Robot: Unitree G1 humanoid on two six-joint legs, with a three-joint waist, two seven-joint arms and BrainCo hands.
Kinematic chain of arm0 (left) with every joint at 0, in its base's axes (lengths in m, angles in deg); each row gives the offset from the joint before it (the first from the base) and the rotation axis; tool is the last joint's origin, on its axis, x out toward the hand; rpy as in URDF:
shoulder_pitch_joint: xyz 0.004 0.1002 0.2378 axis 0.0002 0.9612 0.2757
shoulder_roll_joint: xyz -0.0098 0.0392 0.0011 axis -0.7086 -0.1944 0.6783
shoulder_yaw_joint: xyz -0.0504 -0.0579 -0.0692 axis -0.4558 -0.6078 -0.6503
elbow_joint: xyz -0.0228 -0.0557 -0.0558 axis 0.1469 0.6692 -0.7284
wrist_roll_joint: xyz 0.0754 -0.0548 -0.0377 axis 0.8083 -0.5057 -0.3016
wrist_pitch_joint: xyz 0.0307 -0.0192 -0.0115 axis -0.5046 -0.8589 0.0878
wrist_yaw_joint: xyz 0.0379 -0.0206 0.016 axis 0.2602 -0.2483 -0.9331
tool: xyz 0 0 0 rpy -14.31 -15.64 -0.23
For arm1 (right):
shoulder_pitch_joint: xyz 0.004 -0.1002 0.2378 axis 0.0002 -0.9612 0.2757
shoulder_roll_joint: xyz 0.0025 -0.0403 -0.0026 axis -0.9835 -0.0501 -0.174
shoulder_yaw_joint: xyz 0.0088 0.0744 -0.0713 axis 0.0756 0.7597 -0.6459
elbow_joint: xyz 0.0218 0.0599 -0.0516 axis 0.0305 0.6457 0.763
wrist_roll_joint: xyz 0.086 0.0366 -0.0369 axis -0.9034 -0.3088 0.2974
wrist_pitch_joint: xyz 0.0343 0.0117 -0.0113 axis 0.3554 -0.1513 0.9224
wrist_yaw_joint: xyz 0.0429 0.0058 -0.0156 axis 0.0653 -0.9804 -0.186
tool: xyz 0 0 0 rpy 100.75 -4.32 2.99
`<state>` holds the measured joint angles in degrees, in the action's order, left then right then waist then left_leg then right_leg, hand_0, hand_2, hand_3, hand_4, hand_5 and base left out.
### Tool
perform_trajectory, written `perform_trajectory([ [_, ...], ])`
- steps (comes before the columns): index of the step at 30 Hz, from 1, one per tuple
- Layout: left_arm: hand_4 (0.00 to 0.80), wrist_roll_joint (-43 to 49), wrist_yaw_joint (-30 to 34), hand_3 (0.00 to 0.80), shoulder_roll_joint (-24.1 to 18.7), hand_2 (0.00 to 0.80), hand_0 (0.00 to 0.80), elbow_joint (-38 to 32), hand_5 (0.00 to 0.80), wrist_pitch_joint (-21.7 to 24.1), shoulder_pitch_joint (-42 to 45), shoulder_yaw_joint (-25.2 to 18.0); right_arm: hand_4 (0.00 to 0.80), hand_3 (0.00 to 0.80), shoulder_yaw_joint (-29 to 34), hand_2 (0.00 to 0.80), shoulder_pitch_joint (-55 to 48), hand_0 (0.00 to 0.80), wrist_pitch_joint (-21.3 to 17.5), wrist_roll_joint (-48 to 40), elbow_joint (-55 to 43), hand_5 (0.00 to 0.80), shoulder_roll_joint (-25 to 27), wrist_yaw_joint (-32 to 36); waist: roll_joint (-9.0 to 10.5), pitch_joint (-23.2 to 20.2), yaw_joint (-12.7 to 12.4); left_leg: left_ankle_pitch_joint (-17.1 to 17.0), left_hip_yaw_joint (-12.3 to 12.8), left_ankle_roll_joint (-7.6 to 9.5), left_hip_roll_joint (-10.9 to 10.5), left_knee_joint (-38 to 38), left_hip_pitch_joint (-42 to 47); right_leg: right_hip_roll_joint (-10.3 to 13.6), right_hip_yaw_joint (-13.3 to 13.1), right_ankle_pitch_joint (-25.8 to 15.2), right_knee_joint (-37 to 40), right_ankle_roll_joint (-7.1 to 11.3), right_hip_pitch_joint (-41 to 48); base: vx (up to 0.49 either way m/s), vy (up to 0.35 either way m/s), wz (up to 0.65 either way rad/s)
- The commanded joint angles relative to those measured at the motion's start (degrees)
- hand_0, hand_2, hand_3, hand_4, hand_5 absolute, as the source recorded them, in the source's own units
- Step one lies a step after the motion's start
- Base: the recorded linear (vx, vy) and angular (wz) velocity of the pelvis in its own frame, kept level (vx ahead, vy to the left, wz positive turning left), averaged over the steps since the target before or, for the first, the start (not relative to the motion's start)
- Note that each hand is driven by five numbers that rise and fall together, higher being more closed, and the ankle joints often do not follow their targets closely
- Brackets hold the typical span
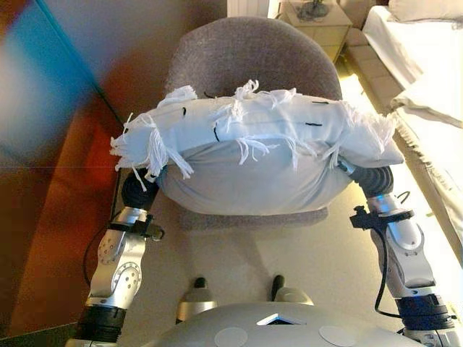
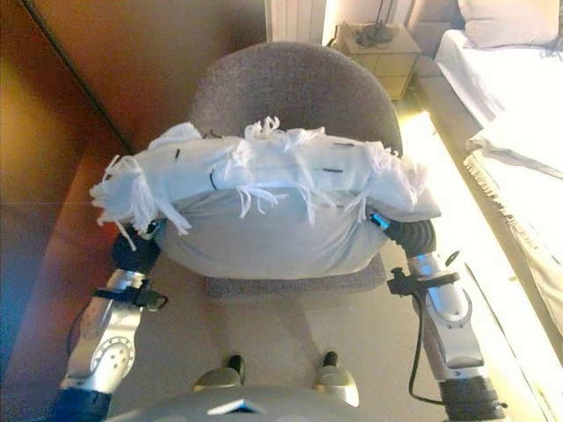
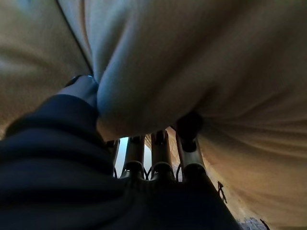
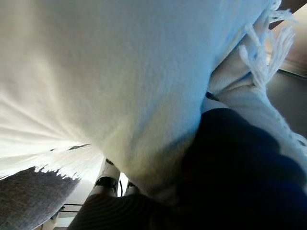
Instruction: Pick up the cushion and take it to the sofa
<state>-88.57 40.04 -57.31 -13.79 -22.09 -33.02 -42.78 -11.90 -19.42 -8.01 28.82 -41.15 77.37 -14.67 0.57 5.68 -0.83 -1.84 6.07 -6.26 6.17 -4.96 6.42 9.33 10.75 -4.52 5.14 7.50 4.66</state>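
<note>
A white cushion (image 1: 253, 166) with fringed edges is held up between my two hands, just above the seat of a grey armchair (image 1: 246, 50). My left hand (image 1: 137, 189) is tucked under the cushion's left end. In the left wrist view its fingers (image 3: 163, 148) run straight up and press into the cloth (image 3: 201, 62), with the thumb dug in beside them. My right hand (image 1: 372, 177) sits under the cushion's right end. The right wrist view shows its dark cover (image 4: 230, 163) against the cushion (image 4: 96, 72); some of the metal fingers show to the left of it.
The armchair stands right in front of me. A brown wooden wall (image 1: 58, 144) runs along the left. A bed with white bedding (image 1: 427, 65) lies on the right, and a small nightstand (image 1: 318, 22) stands beyond the chair. Beige floor (image 1: 239, 253) lies below.
</note>
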Motion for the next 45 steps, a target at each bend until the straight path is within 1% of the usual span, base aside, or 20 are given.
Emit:
perform_trajectory([
  [1, 0.800, -2.08, 0.49, 0.800, -0.04, 0.800, 0.800, -9.31, 0.800, 4.16, -5.62, 1.03, 0.800, 0.800, -1.70, 0.800, 6.04, 0.800, -5.21, -2.60, -9.92, 0.800, 1.76, 0.49, 0.73, -2.94, -0.31, -3.23, -1.88, 0.11, 3.72, -0.04, -1.46, 0.74, 0.82, -1.09, -1.03, -0.15, 1.18, 0.008, -0.130, 0.00],
  [7, 0.800, -2.47, 0.00, 0.800, -0.18, 0.800, 0.800, -9.16, 0.800, 4.70, -5.57, 0.93, 0.800, 0.800, -2.79, 0.800, 6.68, 0.800, -4.80, -3.27, -9.72, 0.800, 2.68, 0.98, 1.01, -2.30, -0.17, -4.74, -2.26, -1.02, 5.53, 2.04, -1.87, -1.27, -0.23, 0.03, -2.04, -1.96, 0.78, 0.004, -0.148, -0.01],
  [11, 0.800, -2.52, -0.48, 0.800, 0.57, 0.800, 0.800, -8.47, 0.800, 7.46, -5.03, 1.17, 0.800, 0.800, -4.44, 0.800, 7.67, 0.800, -6.01, -4.56, -9.31, 0.800, 3.17, 2.31, 1.81, -0.16, 0.02, -7.98, -4.08, -1.49, 6.65, 14.81, -6.58, -3.01, -1.72, 0.44, -3.73, -4.25, -0.56, -0.019, -0.211, -0.09],
  [15, 0.800, -1.17, -0.90, 0.800, 1.79, 0.800, 0.800, -8.09, 0.800, 9.31, -4.34, 1.20, 0.800, 0.800, -6.95, 0.800, 8.71, 0.800, -7.11, -3.16, -7.88, 0.800, 1.56, 2.19, 3.37, 2.45, -0.76, -8.56, -4.97, 0.77, 4.93, 29.63, -12.78, -4.40, -3.10, 1.18, -5.80, -6.78, -0.17, 0.049, -0.274, -0.36],
  [16, 0.800, -0.78, -1.09, 0.800, 2.12, 0.800, 0.800, -8.39, 0.800, 8.99, -4.21, 0.96, 0.800, 0.800, -7.43, 0.800, 8.94, 0.800, -6.77, -2.32, -7.81, 0.800, 1.12, 1.67, 3.23, 2.88, -1.51, -7.47, -5.48, 1.80, 1.84, 30.10, -14.20, -4.86, -3.50, 1.65, -6.50, -6.73, 0.23, 0.116, -0.137, -0.53],
  [18, 0.800, -0.08, -1.76, 0.800, 2.51, 0.800, 0.800, -9.53, 0.800, 8.77, -3.65, 0.64, 0.800, 0.800, -8.45, 0.800, 9.73, 0.800, -6.06, -1.10, -8.08, 0.800, 0.43, 0.88, 1.75, 3.50, -2.75, -6.54, -5.49, 2.97, -2.63, 26.64, -14.62, -6.36, -4.32, 3.48, -8.19, -6.52, 0.89, 0.180, -0.045, -0.32],
  [19, 0.800, -0.01, -2.15, 0.800, 2.51, 0.800, 0.800, -9.79, 0.800, 8.85, -3.63, 0.66, 0.800, 0.800, -8.91, 0.800, 10.07, 0.800, -5.83, -0.41, -8.22, 0.800, 0.03, 0.42, 0.87, 3.80, -3.26, -7.49, -4.92, 2.83, -3.59, 24.25, -15.08, -7.35, -4.66, 4.46, -8.82, -6.62, 1.44, 0.208, 0.007, -0.33],
  [23, 0.800, 0.24, -4.25, 0.800, 2.49, 0.800, 0.800, -8.96, 0.800, 9.56, -5.50, 2.61, 0.800, 0.800, -10.72, 0.800, 11.43, 0.800, -5.42, 1.75, -7.82, 0.800, -0.27, -2.08, -1.21, 4.07, -5.63, -12.18, -3.27, 2.14, -5.29, 13.02, -18.31, -9.71, -6.66, 7.71, -8.99, -6.48, 5.52, 0.347, 0.035, -0.63],
  [25, 0.800, 0.58, -5.42, 0.800, 2.39, 0.800, 0.800, -8.94, 0.800, 9.47, -5.23, 3.27, 0.800, 0.800, -11.04, 0.800, 11.44, 0.800, -4.70, 0.94, -7.81, 0.800, 0.07, -2.46, -1.75, 3.30, -7.85, -16.04, -5.41, 1.73, -5.87, 5.51, -19.92, -10.72, -9.16, 10.30, -9.21, -6.52, 9.25, 0.504, 0.038, 0.04],
  [28, 0.800, 0.34, -5.70, 0.800, 2.57, 0.800, 0.800, -9.51, 0.800, 8.53, -3.86, 2.76, 0.800, 0.800, -11.72, 0.800, 11.17, 0.800, -3.60, 0.79, -8.12, 0.800, -0.58, -2.11, -2.36, 2.60, -10.55, -19.70, -8.83, 0.73, -4.36, 2.21, -22.27, -11.47, -11.54, 12.75, -11.78, -6.71, 11.64, 0.513, 0.080, 0.15],
  [30, 0.800, 0.19, -5.41, 0.800, 2.81, 0.800, 0.800, -9.76, 0.800, 8.28, -3.34, 2.51, 0.800, 0.800, -12.06, 0.800, 10.85, 0.800, -3.21, 0.90, -8.32, 0.800, -0.78, -1.67, -1.85, 2.45, -11.10, -19.43, -9.40, 0.03, -3.43, 1.43, -23.27, -10.53, -11.20, 15.82, -13.73, -6.83, 12.49, 0.504, 0.152, 0.01],
  [31, 0.800, 0.16, -5.25, 0.800, 2.96, 0.800, 0.800, -9.86, 0.800, 8.24, -3.12, 2.41, 0.800, 0.800, -12.08, 0.800, 10.59, 0.800, -3.21, 0.86, -8.41, 0.800, -0.89, -1.52, -2.40, 2.36, -11.62, -19.79, -9.07, -0.21, -1.98, 1.19, -23.99, -10.67, -11.25, 16.42, -14.59, -6.72, 12.64, 0.636, 0.222, 0.03],
  [34, 0.800, 0.25, -4.85, 0.800, 3.39, 0.800, 0.800, -9.54, 0.800, 8.35, -3.76, 2.74, 0.800, 0.800, -12.05, 0.800, 10.20, 0.800, -3.65, 0.96, -8.36, 0.800, -1.00, -1.59, -1.88, 2.49, -11.75, -19.69, -6.36, -0.75, -0.63, 1.59, -25.54, -8.43, -9.80, 19.80, -18.26, -5.95, 14.09, 0.489, 0.220, -0.22],
  [35, 0.800, 0.03, -4.67, 0.800, 3.31, 0.800, 0.800, -9.45, 0.800, 8.19, -4.06, 2.65, 0.800, 0.800, -11.97, 0.800, 10.31, 0.800, -3.76, 0.96, -8.20, 0.800, -0.81, -1.79, -1.68, 2.43, -11.75, -18.89, -5.32, -0.60, -0.48, 1.68, -25.43, -7.73, -9.21, 19.57, -18.94, -5.50, 14.16, 0.512, 0.300, -0.27],
  [36, 0.800, -0.85, -4.57, 0.800, 2.92, 0.800, 0.800, -8.92, 0.800, 7.63, -4.84, 2.63, 0.800, 0.800, -11.58, 0.800, 10.38, 0.800, -3.94, 0.81, -7.66, 0.800, -0.29, -2.24, -0.99, 1.75, -11.61, -16.93, -2.88, 0.23, -0.46, 2.13, -24.62, -5.42, -7.99, 16.57, -21.41, -3.44, 14.76, 0.543, 0.319, -0.30],
  [38, 0.800, -1.48, -5.98, 0.800, 2.38, 0.800, 0.800, -8.71, 0.800, 6.34, -4.65, 2.59, 0.800, 0.800, -10.19, 0.800, 9.02, 0.800, -3.13, -1.54, -7.83, 0.800, 0.04, -2.12, 0.96, 0.25, -11.87, -14.89, -2.54, 2.75, -2.54, 4.64, -23.89, -2.49, -7.86, 8.32, -25.02, 0.20, 16.14, 0.620, 0.315, -0.21],
  [40, 0.800, -1.11, -5.30, 0.800, 2.28, 0.800, 0.800, -9.19, 0.800, 5.48, -3.72, 2.31, 0.800, 0.800, -9.29, 0.800, 7.46, 0.800, -2.57, -1.58, -8.68, 0.800, -0.58, -2.36, 2.17, -1.27, -12.68, -12.75, -2.98, 5.13, -4.60, 6.54, -23.93, -0.75, -8.00, 1.95, -29.38, 1.79, 16.26, 0.486, 0.191, 0.07],
  [42, 0.800, 0.09, -4.71, 0.800, 2.08, 0.800, 0.800, -10.07, 0.800, 4.47, -2.19, 2.25, 0.800, 0.800, -9.17, 0.800, 5.63, 0.800, -2.23, 0.46, -9.79, 0.800, -2.00, -4.39, 2.06, -2.38, -12.52, -10.52, -3.66, 7.14, -6.19, 7.69, -22.31, -0.90, -8.98, -4.04, -36.47, 1.90, 12.77, 0.513, 0.172, -0.02],
  [43, 0.800, 0.18, -4.77, 0.800, 2.05, 0.800, 0.800, -10.13, 0.800, 4.33, -2.07, 2.23, 0.800, 0.800, -9.25, 0.800, 5.56, 0.800, -2.17, 0.58, -9.83, 0.800, -2.11, -4.58, 2.15, -2.49, -12.45, -10.39, -3.71, 7.25, -6.36, 7.79, -22.31, -0.89, -9.08, -4.08, -37.02, 1.88, 12.31, 0.415, 0.110, -0.04],
  [45, 0.800, 0.85, -5.47, 0.800, 1.43, 0.800, 0.800, -9.59, 0.800, 2.58, -1.81, 1.91, 0.800, 0.800, -9.61, 0.800, 4.46, 0.800, -1.99, 2.47, -9.11, 0.800, -3.24, -6.33, 2.08, -2.19, -10.36, -9.43, -4.56, 7.91, -7.71, 6.98, -19.30, -3.29, -9.23, -3.43, -35.55, 1.02, 5.78, 0.406, 0.070, -0.08],
])
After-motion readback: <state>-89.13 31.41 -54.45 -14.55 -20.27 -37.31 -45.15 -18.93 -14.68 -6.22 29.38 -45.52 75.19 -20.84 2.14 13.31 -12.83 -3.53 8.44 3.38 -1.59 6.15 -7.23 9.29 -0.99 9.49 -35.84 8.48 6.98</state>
